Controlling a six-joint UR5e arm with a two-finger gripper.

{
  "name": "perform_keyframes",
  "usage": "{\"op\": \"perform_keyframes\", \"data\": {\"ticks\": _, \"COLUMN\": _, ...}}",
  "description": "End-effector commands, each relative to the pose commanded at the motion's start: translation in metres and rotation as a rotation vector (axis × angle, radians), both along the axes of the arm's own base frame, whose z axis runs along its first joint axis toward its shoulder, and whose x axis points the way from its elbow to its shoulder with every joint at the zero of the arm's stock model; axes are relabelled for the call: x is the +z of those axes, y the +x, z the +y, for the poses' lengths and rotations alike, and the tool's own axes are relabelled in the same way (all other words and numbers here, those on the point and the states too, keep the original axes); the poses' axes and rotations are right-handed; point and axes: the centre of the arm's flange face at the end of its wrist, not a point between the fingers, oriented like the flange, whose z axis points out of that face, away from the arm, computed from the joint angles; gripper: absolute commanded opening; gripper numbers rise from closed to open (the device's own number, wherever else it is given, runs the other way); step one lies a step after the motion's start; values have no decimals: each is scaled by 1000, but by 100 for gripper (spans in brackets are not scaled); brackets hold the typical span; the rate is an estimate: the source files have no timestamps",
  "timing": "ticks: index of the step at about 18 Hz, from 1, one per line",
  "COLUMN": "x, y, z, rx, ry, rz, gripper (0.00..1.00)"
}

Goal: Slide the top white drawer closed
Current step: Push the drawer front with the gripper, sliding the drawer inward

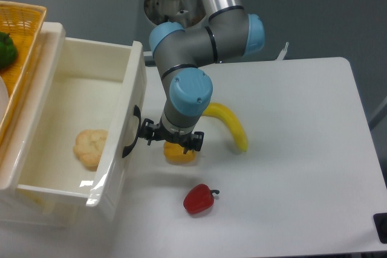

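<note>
Where the arm's wrist ends, the hand (pixel 171 141) points down at the desk (pixel 302 149), its black body just right of the drawer front; its fingertips are visible below the wrist, spread wide open. Its left edge sits against or just beside the black curved handle (pixel 129 132) of the top white drawer (pixel 78 128); contact cannot be confirmed. Directly below the hand lies a yellow-orange pepper (pixel 179 153), partly covered by it. A banana (pixel 228 124) curves away to the right of the wrist, and a red pepper (pixel 199 199) lies nearer, apart from both.

The top white drawer stands pulled well out of the cabinet at the left, its front panel slightly skewed, its far right corner close to the arm's elbow. Inside, a pale cauliflower (pixel 90 147) rests on the floor near the front wall, with open floor on its far side. A woven yellow basket (pixel 24 22) sits on the cabinet's top at the far left, holding a green vegetable (pixel 6 49). Right of the banana the desk runs bare to its right edge.
</note>
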Motion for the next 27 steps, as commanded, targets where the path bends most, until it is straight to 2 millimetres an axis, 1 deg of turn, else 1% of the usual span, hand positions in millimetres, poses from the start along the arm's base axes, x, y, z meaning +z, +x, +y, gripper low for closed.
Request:
{"op": "perform_keyframes", "data": {"ticks": 4, "x": 4, "y": 9, "z": 4, "rx": -12, "ry": 5, "rz": 5, "gripper": 100}}
{"op": "perform_keyframes", "data": {"ticks": 7, "x": 4, "y": 13, "z": 7, "rx": -8, "ry": 2, "rz": 4, "gripper": 100}}
{"op": "perform_keyframes", "data": {"ticks": 14, "x": 8, "y": 31, "z": 16, "rx": -34, "ry": 6, "rz": 8, "gripper": 100}}
{"op": "perform_keyframes", "data": {"ticks": 17, "x": 10, "y": 35, "z": 17, "rx": -40, "ry": 9, "rz": 8, "gripper": 100}}
{"op": "perform_keyframes", "data": {"ticks": 19, "x": 11, "y": 44, "z": 20, "rx": -51, "ry": 8, "rz": 10, "gripper": 100}}
{"op": "perform_keyframes", "data": {"ticks": 21, "x": 13, "y": 44, "z": 21, "rx": -53, "ry": 12, "rz": 15, "gripper": 100}}
{"op": "perform_keyframes", "data": {"ticks": 23, "x": 14, "y": 51, "z": 27, "rx": -65, "ry": 15, "rz": 18, "gripper": 100}}
{"op": "perform_keyframes", "data": {"ticks": 27, "x": 19, "y": 62, "z": 30, "rx": -82, "ry": 21, "rz": 23, "gripper": 100}}
